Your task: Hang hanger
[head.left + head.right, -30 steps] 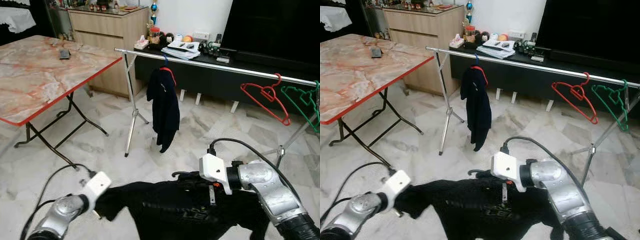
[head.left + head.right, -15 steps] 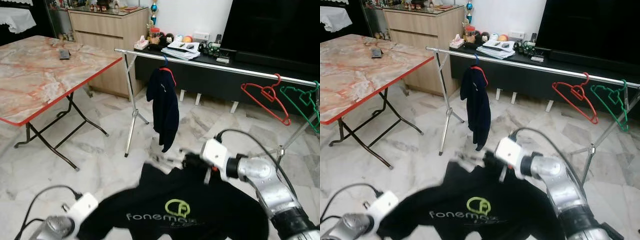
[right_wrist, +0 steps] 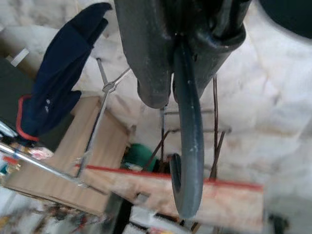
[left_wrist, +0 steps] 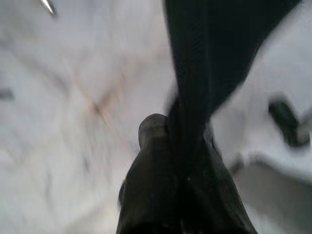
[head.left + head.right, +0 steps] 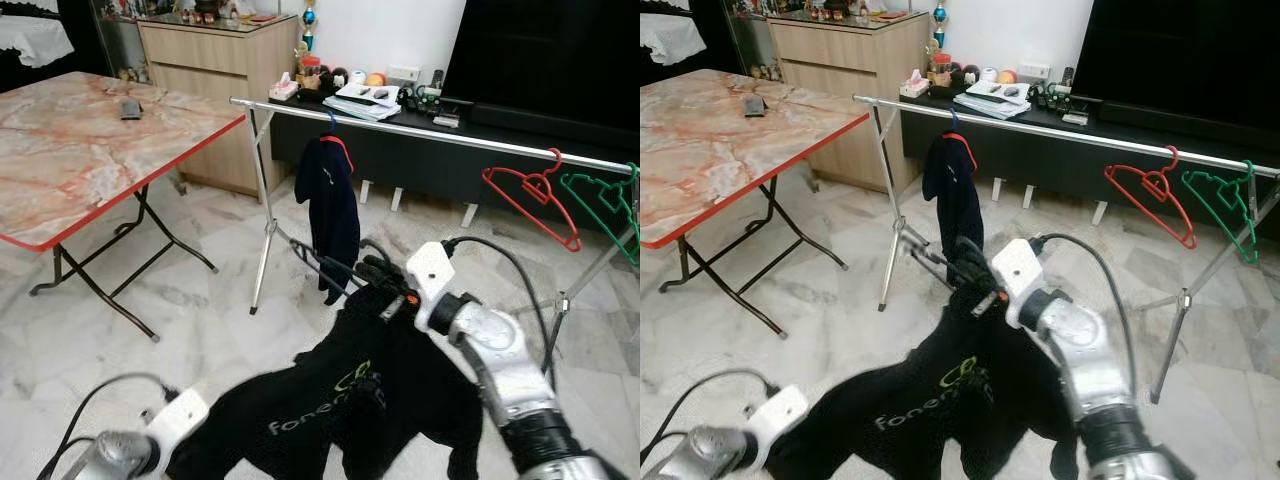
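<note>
Right claw (image 5: 372, 283) clamped on dark hanger (image 3: 187, 161), left claw (image 4: 168, 146) pinching black shirt (image 5: 330, 410), steel rail (image 5: 430, 133) beyond.

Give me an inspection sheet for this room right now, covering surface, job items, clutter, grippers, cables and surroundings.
Surface: pale marble floor.
Job's things: black T-shirt on a dark hanger; steel rail already carries a navy garment, a red hanger and a green hanger.
Clutter: small dark item on the folding table; oddments on the black console.
Grippers: right gripper shut on the hanger, raised short of the rail; left gripper pinches the shirt's sleeve low down.
Cables: black leads loop from both wrists.
Surroundings: wooden cabinet, dark screen.
</note>
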Controlling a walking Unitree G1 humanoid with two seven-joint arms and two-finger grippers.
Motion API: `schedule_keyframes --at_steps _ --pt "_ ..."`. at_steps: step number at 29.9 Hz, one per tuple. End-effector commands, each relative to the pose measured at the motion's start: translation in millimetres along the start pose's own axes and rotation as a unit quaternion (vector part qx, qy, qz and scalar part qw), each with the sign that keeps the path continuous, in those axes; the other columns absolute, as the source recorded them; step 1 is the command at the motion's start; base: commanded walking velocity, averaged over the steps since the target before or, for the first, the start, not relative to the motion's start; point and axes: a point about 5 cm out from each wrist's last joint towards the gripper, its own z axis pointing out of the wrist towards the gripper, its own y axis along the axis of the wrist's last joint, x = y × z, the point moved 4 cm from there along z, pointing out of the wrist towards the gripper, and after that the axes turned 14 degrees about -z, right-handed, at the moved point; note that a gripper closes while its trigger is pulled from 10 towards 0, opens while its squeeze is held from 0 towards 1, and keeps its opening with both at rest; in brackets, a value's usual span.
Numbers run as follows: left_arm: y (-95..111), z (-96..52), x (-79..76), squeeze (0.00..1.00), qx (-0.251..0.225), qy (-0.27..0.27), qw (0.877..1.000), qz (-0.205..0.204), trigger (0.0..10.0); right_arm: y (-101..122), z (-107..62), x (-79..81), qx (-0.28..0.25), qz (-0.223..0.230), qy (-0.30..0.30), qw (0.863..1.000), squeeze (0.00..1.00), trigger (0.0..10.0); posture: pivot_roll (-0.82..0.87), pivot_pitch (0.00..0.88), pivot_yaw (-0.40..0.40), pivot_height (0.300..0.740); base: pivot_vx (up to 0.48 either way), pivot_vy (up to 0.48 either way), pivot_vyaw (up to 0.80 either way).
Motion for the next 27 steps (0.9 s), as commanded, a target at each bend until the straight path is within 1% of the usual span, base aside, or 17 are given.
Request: schedule_keyframes --at_steps 1,3,4,5,6,9,11,12,14,17,19,20,21,22,23,26,27 --pt "33 -1.5 -2.6 0.0 -0.068 -0.017 0.997 -0.012 0.0 -2 3.4 4.8 0.003 -0.015 -0.025 1.0 0.0 10.0 0.1 0.0 -0.036 0.74 0.0 0.0 0.0" --pt "50 -3.4 -8.6 0.0 -0.105 -0.04 0.993 -0.034 0.0 0 6.0 -2.0 -0.004 -0.004 -0.075 0.997 0.0 10.0 0.11 0.0 -0.036 0.74 0.0 0.0 0.0" --pt "68 -7.5 -21.0 0.0 -0.137 -0.083 0.986 -0.048 0.0 2 8.2 -11.7 -0.014 0.033 -0.141 0.989 0.0 10.0 0.11 0.0 -0.033 0.74 0.0 0.0 0.0" --pt "68 -7.5 -21.0 0.0 -0.137 -0.083 0.986 -0.048 0.0 2 8.2 -11.7 -0.014 0.033 -0.141 0.989 0.0 10.0 0.11 0.0 -0.033 0.74 0.0 0.0 0.0" --pt "76 -10.5 -32.4 0.0 -0.147 -0.118 0.981 -0.047 0.0 5 7.8 -19.8 -0.017 0.026 -0.187 0.982 0.0 10.0 0.11 0.0 -0.029 0.74 0.0 0.0 0.0" --pt "86 -14.7 -49.2 0.0 -0.16 -0.162 0.972 -0.05 0.0 7 5.8 -30.3 -0.009 -0.014 -0.25 0.968 0.0 10.0 0.1 0.0 -0.023 0.74 0.0 0.0 0.0" --pt "97 -18.1 -58.3 0.0 -0.181 -0.184 0.964 -0.061 0.0 15 7.3 -29.0 -0.014 -0.088 -0.261 0.961 0.0 10.0 0.11 0.0 -0.019 0.74 0.0 0.0 0.0" --pt "104 -21.3 -62.7 0.0 -0.193 -0.196 0.959 -0.066 0.0 23 8.3 -26.9 -0.025 -0.15 -0.27 0.951 0.0 10.0 0.11 0.0 -0.018 0.74 0.0 0.0 0.0" --pt "109 -24.2 -65.4 0.0 -0.202 -0.204 0.955 -0.07 0.0 29 6.8 -29.1 -0.037 -0.163 -0.293 0.941 0.0 10.0 0.11 0.0 -0.017 0.74 0.0 0.0 0.0" --pt "121 -31.2 -69.0 0.0 -0.223 -0.219 0.946 -0.081 0.0 33 5.0 -34.9 -0.049 -0.124 -0.34 0.931 0.0 10.0 0.11 0.0 -0.014 0.74 0.0 0.0 0.0" --pt "130 -38.7 -73.1 0.0 -0.241 -0.236 0.937 -0.092 0.0 20 10.2 -34.8 -0.044 0.03 -0.358 0.932 0.0 10.0 0.12 0.0 -0.014 0.74 0.0 0.0 0.0" --pt "132 -40.0 -73.8 0.0 -0.244 -0.24 0.935 -0.093 0.0 16 11.5 -33.9 -0.044 0.075 -0.359 0.929 0.0 10.0 0.12 0.0 -0.014 0.74 0.0 0.0 0.0" --pt "133 -41.7 -74.9 0.0 -0.243 -0.243 0.934 -0.093 0.0 7 11.8 -35.5 -0.046 0.184 -0.376 0.907 0.0 10.0 0.13 0.0 -0.014 0.74 0.0 0.0 0.0" --pt "132 -42.0 -75.2 0.0 -0.241 -0.244 0.935 -0.092 0.0 3 10.6 -37.1 -0.048 0.219 -0.387 0.894 0.0 10.0 0.13 0.0 -0.014 0.74 0.0 0.0 0.0" --pt "131 -43.2 -76.2 0.0 -0.236 -0.246 0.936 -0.091 0.0 2 5.6 -42.2 -0.046 0.211 -0.417 0.883 0.0 10.0 0.13 0.0 -0.014 0.74 0.0 0.0 0.0" --pt "130 -44.6 -78.1 0.0 -0.231 -0.251 0.936 -0.091 0.0 25 -3.1 -53.2 -0.049 0.011 -0.458 0.888 0.0 10.0 0.13 0.0 -0.012 0.74 0.0 0.0 0.0" --pt "130 -44.6 -78.1 0.0 -0.231 -0.251 0.936 -0.091 0.0 25 -3.1 -53.2 -0.049 0.011 -0.458 0.888 0.0 10.0 0.13 0.0 -0.012 0.74 0.0 0.0 0.0"
